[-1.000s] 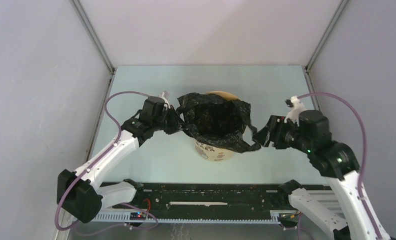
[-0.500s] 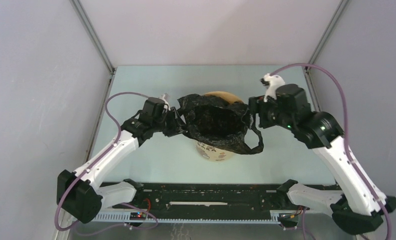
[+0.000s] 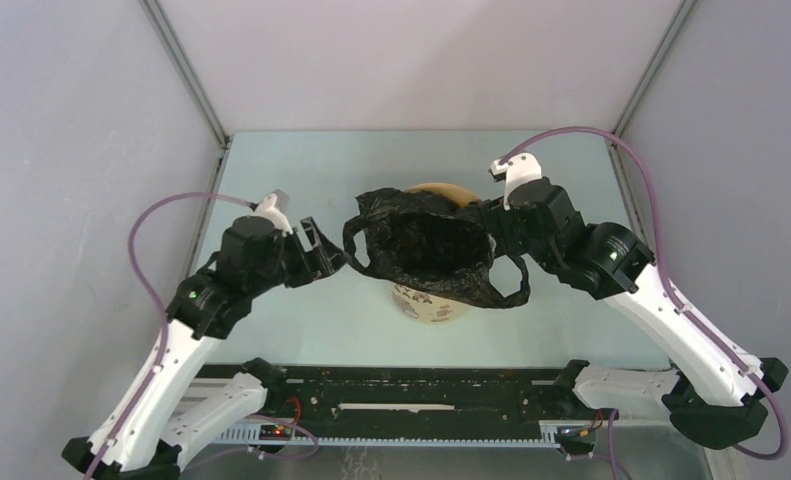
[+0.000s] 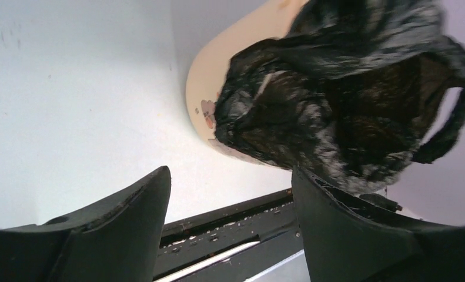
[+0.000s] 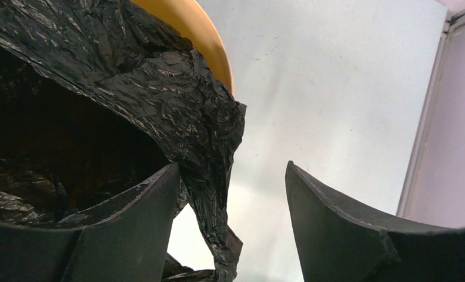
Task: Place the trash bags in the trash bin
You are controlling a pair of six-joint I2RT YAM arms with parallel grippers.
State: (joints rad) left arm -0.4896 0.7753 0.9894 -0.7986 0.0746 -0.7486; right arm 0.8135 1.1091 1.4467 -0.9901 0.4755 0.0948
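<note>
The trash bags show as one crinkled black film bag [image 3: 426,245] draped over the mouth of the pale yellow trash bin [image 3: 433,305], its mouth spread wide and a loop handle hanging down the right side. My left gripper [image 3: 319,250] is open just left of the bag, touching nothing. In the left wrist view the bag [image 4: 335,88] and bin [image 4: 215,88] lie beyond the open left gripper [image 4: 230,173]. My right gripper [image 3: 488,225] is open at the bag's right rim. In the right wrist view a strip of the bag [image 5: 218,176] hangs unclamped inside the right gripper [image 5: 231,166], beside its left finger.
A black rail [image 3: 401,390] runs along the near edge between the arm bases. Grey enclosure walls with metal corner posts [image 3: 186,75] close in the pale table [image 3: 301,170] on three sides. Purple cables loop above both arms.
My left gripper has opened, let go of the bag's left edge and drawn back to the left. The right arm has shifted a little way up along the bag's right rim.
</note>
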